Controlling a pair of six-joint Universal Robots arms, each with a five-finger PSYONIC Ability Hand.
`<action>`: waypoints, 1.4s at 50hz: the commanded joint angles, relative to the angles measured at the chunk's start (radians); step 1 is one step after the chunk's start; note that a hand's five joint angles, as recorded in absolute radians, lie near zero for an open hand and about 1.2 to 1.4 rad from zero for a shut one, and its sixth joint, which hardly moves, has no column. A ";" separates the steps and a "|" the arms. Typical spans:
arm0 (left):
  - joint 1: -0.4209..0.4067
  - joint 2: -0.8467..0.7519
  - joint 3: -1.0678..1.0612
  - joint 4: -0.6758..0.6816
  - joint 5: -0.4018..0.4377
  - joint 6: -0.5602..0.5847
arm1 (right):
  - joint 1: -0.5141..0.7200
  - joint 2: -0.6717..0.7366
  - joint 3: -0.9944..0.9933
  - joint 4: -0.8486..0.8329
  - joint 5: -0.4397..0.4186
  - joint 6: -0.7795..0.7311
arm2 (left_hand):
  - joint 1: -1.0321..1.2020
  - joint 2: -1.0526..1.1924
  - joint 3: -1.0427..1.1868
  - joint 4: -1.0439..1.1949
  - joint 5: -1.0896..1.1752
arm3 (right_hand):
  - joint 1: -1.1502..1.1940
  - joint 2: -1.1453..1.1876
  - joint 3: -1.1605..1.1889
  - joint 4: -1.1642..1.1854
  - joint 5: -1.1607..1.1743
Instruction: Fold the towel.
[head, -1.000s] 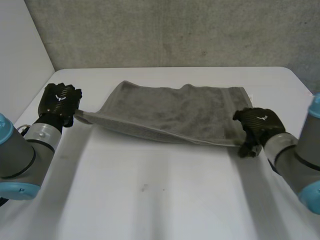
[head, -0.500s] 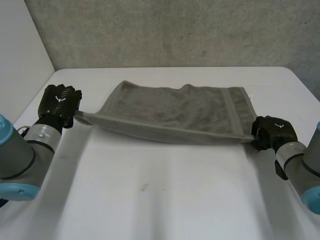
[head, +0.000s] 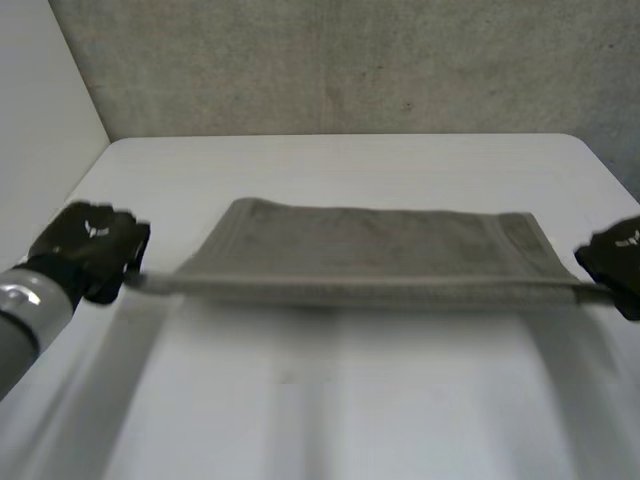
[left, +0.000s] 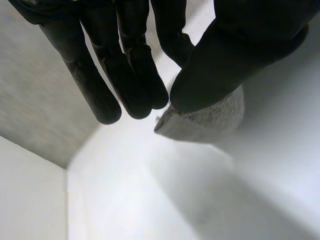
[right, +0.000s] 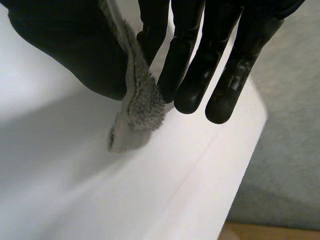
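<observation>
Above the table (head: 330, 400) we see the towel (head: 370, 245) stretched between left hand (head: 88, 245) and right hand (head: 615, 262), each pinching a near corner.

The left hand (head: 85, 250) is finished in black, and a small white emblem (head: 97, 229) is printed on its back; a like mark is carried by the black right hand (head: 612, 262). A grey, rounded left forearm (head: 18, 325) is ringed at the wrist by a paler band. Thick, matte-black fingers (left: 135, 65) with rounded tips and a broad thumb (left: 235, 55) are shown in the wrist views.
</observation>
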 joint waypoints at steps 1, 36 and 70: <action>0.009 0.007 -0.025 -0.119 0.008 0.111 | -0.037 0.009 0.003 0.081 -0.008 -0.084 | 0.186 0.178 0.180 0.179 0.180 | 0.438 0.225 0.212 0.207 0.243; -0.054 -0.434 0.881 0.317 -0.149 -0.227 | 0.261 0.252 -0.480 -0.837 0.168 0.066 | 0.186 0.178 0.180 0.179 0.180 | 0.438 0.225 0.212 0.207 0.243; 0.090 -0.264 -0.054 0.083 -0.076 0.115 | 0.168 0.228 -0.028 -0.163 -0.005 0.059 | 0.186 0.178 0.180 0.179 0.180 | 0.438 0.225 0.212 0.207 0.243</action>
